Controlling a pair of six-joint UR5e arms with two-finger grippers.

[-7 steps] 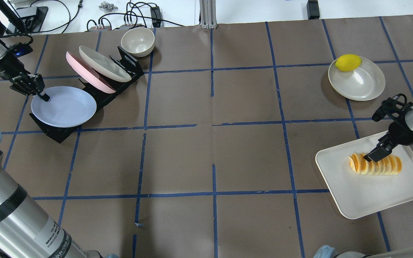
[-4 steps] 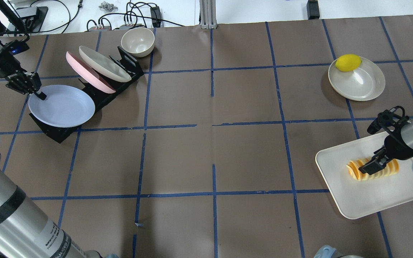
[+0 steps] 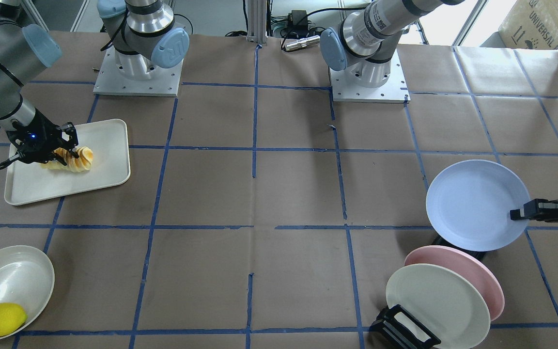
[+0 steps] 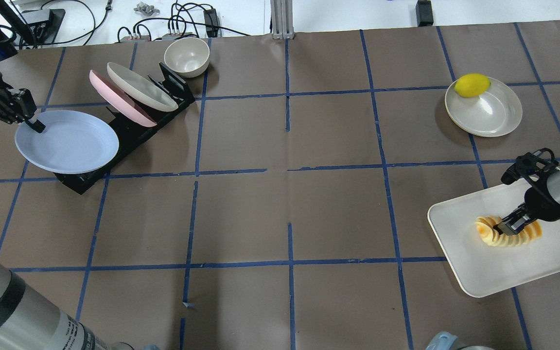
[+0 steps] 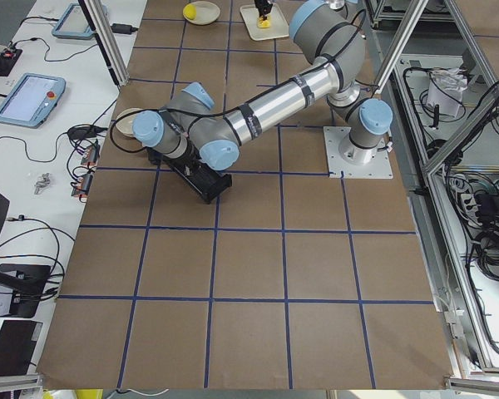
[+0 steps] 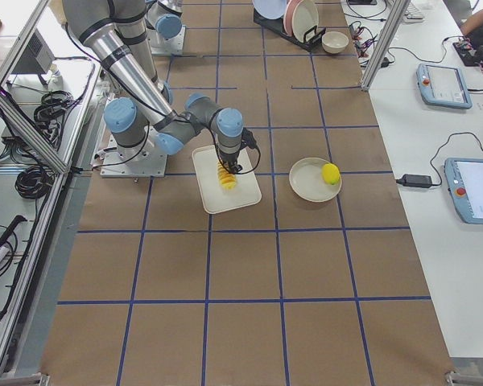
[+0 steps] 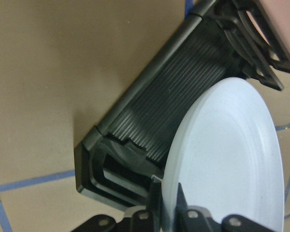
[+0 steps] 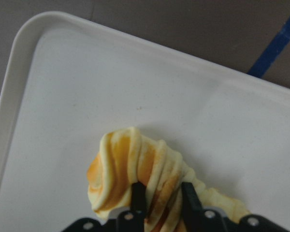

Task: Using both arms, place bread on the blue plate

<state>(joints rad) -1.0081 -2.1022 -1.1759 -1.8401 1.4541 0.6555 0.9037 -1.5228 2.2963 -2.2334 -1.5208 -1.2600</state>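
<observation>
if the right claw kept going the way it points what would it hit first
The right claw is closing on the bread; straight on, it would probably meet the white tray just beneath.

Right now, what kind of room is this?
Probably a robot testing lab: a left arm and right arm bolted to a table with a tape grid, control tablets and cables alongside.

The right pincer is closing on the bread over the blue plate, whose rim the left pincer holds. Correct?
No: the right pincer is closing on the bread over the white tray, as the right wrist view shows. The left pincer does hold the blue plate's rim.
</observation>
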